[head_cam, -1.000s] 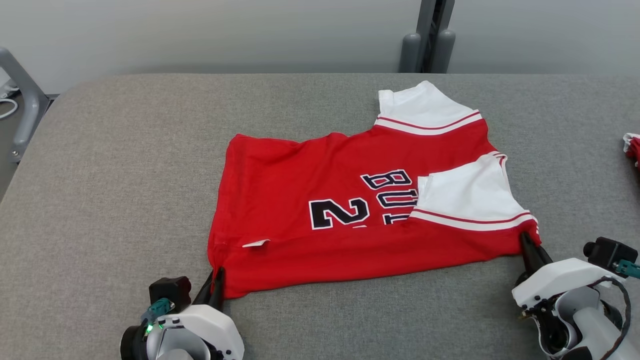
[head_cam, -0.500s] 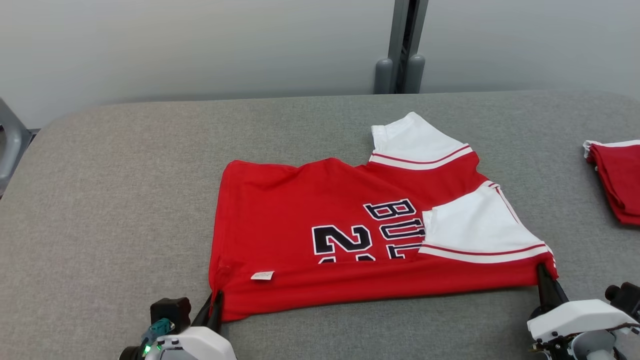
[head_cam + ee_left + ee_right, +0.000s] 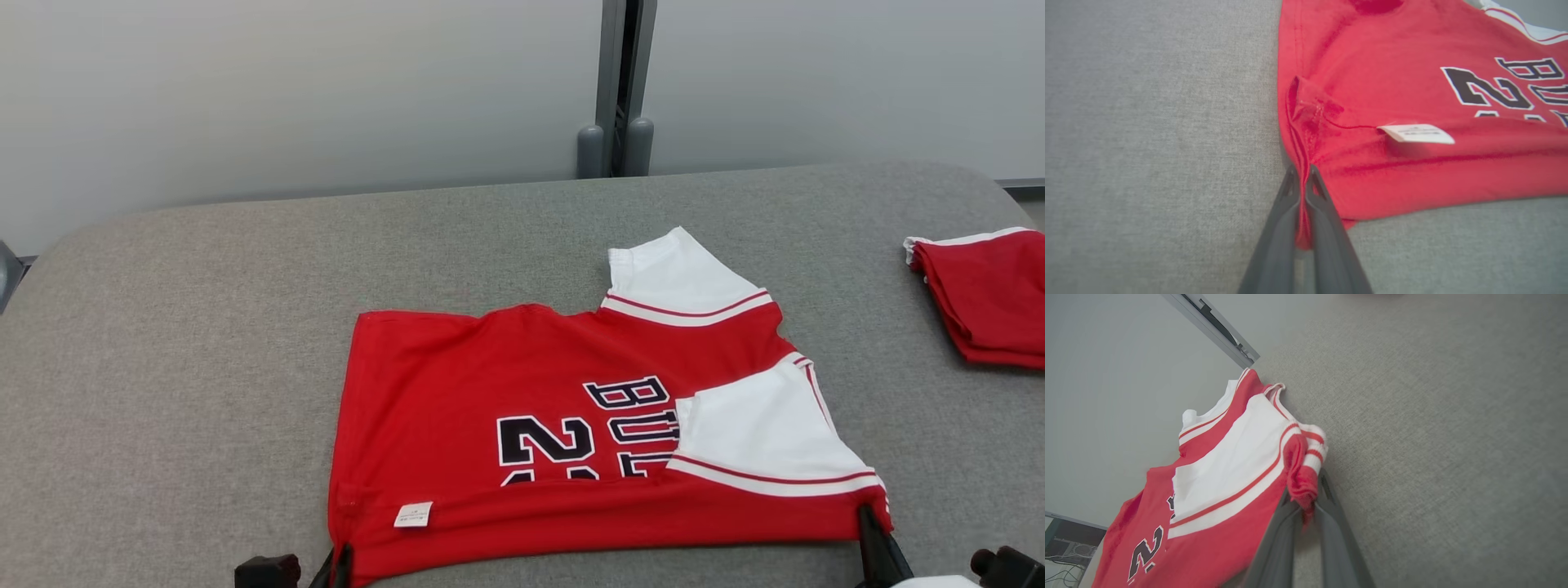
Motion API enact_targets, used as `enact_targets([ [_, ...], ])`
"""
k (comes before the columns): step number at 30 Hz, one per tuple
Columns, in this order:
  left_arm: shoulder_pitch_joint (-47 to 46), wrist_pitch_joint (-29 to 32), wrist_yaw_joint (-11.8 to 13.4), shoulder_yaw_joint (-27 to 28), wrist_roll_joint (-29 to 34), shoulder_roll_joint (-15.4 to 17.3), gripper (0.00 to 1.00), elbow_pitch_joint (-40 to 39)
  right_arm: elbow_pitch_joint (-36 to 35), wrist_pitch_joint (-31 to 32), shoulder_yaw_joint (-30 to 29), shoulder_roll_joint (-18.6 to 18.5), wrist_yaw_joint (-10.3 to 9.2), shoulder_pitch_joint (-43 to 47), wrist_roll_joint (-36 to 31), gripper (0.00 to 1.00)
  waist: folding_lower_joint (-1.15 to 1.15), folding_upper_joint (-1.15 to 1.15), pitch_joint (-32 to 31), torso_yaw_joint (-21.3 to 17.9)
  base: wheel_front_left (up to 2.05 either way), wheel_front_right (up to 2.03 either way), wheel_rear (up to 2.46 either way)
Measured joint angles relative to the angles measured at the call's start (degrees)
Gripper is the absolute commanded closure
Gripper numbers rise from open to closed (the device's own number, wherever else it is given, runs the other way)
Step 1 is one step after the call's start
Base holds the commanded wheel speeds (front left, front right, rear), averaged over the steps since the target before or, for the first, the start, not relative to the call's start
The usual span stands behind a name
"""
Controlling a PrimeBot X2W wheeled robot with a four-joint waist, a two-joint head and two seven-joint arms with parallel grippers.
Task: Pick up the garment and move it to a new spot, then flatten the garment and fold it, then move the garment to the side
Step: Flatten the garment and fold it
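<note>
The garment (image 3: 490, 392) is a red jersey with white sleeves and dark lettering, lying partly folded on the grey table (image 3: 204, 310). My left gripper (image 3: 341, 563) is shut on its near left corner; the left wrist view shows the red hem (image 3: 1302, 134) pinched between the left gripper (image 3: 1302, 171) fingers, with a white label (image 3: 1414, 133) close by. My right gripper (image 3: 872, 523) is shut on the near right corner below the folded white sleeve (image 3: 759, 441). The right wrist view shows bunched red cloth (image 3: 1300, 473) in the right gripper (image 3: 1306, 498).
A second folded red garment (image 3: 988, 302) lies at the table's far right edge. A grey post (image 3: 616, 90) stands behind the table against the pale wall. Bare grey table surface stretches to the left of the jersey.
The camera has tilted up and turned, so everything sits lower in the head view and the second garment shows more. Both grippers keep hold of the corners; the near edge looks drawn a little toward me.
</note>
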Motion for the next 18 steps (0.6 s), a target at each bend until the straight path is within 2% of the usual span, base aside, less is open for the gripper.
enact_targets([
  [6, 2.3, 2.3, 1.2, -0.6, 0.0, 1.3, 1.0, -4.5, -1.3, 0.5, -0.8, 0.3, 0.0, 2.2, -0.2, 1.0, 0.0, 0.0, -0.4, 0.4, 0.0, 0.0, 0.0],
  [7, 2.6, 2.7, 1.3, -0.9, 0.0, 1.3, 0.69, -5.0, -1.5, 0.8, -1.0, 0.4, 0.0, 2.4, 0.0, 0.74, 0.0, 0.0, -0.4, 0.4, 0.0, 0.0, 0.0],
  [8, 2.8, 3.2, 1.5, -1.1, 0.0, 1.4, 0.14, -5.5, -1.5, 0.9, -1.4, 0.5, 0.0, 2.6, 0.2, 0.0, 0.0, 0.0, -0.5, 0.4, 0.0, 0.0, 0.0],
  [9, 2.9, 3.5, 1.6, -1.3, 0.0, 1.5, 0.0, -6.0, -1.6, 0.9, -1.8, 0.5, 0.0, 2.8, 0.1, 0.0, 0.0, 0.0, -0.5, 0.4, 0.0, 0.0, 0.0],
  [14, 3.9, 4.3, 3.0, -0.9, 0.0, 2.4, 0.0, -8.9, -3.6, 0.9, -4.3, -0.1, 0.0, 3.0, -0.2, 0.0, 0.0, 0.0, -0.6, 0.5, 0.0, 0.0, 0.0],
  [18, 3.9, 4.3, 4.6, 0.8, -0.3, 3.9, 0.0, -12.2, -6.4, 0.8, -6.0, -2.0, -0.01, 2.3, -2.3, 0.0, 0.0, 0.0, -0.3, 0.4, 0.0, 0.0, 0.0],
])
